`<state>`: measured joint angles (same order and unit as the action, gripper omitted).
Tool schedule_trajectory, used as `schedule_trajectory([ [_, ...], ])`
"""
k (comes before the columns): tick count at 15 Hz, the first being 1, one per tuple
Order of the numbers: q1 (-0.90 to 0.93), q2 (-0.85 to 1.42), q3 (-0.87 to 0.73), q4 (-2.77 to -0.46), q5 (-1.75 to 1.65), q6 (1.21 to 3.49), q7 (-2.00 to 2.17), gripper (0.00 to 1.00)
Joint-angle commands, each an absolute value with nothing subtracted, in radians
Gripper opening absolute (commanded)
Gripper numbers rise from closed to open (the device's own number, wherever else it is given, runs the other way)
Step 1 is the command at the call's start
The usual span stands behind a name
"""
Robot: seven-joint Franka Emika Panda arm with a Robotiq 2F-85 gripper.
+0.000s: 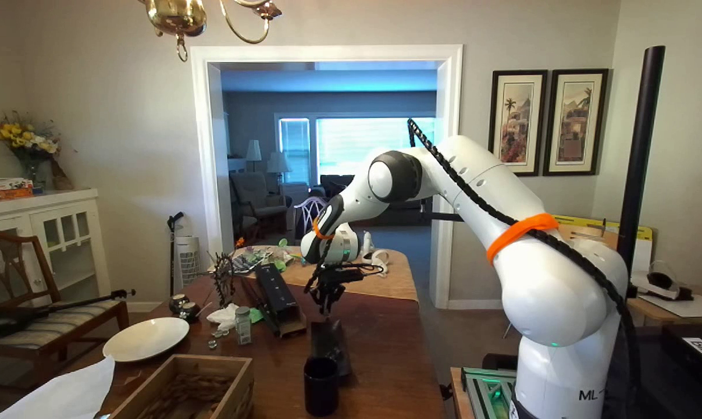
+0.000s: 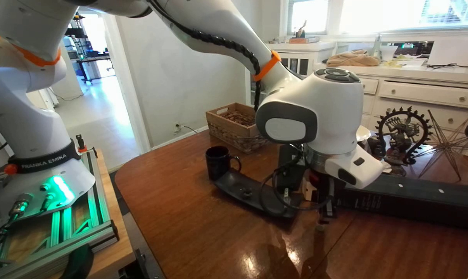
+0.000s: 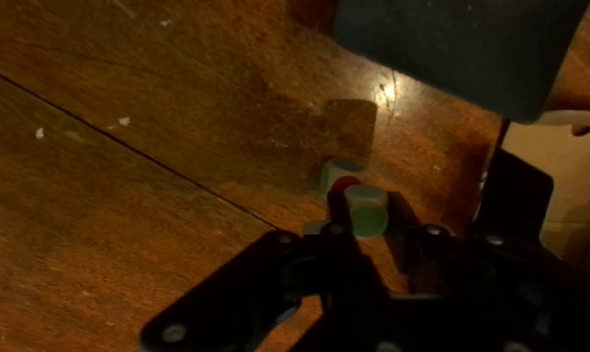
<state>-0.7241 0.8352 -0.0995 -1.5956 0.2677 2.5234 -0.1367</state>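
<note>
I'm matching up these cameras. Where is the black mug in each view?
In an exterior view: the black mug, bottom, slightly left of centre.
In an exterior view: the black mug, slightly left of and below centre.
Wrist view: not in it.
Landmark in all three: the gripper.

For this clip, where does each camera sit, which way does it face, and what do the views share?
An exterior view: near the table, looking along it towards a white doorframe; the arm and gripper show.
An exterior view: near the table, looking across it towards white drawers; the base, wrist and gripper show.
Wrist view: on the wrist, looking down at the table; the gripper's fingers show, closed on a dotted block.
Shared by both exterior views: black mug, wooden basket, long black box.
</note>
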Motion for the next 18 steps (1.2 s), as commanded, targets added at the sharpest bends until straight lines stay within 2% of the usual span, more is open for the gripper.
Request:
schedule_trajectory([
  [1,-0.721,0.849,-0.104,-1.587,0.275,2.526,-0.122,0.06],
  [18,-0.719,0.840,-0.112,-1.604,0.274,2.528,-0.112,0.06],
])
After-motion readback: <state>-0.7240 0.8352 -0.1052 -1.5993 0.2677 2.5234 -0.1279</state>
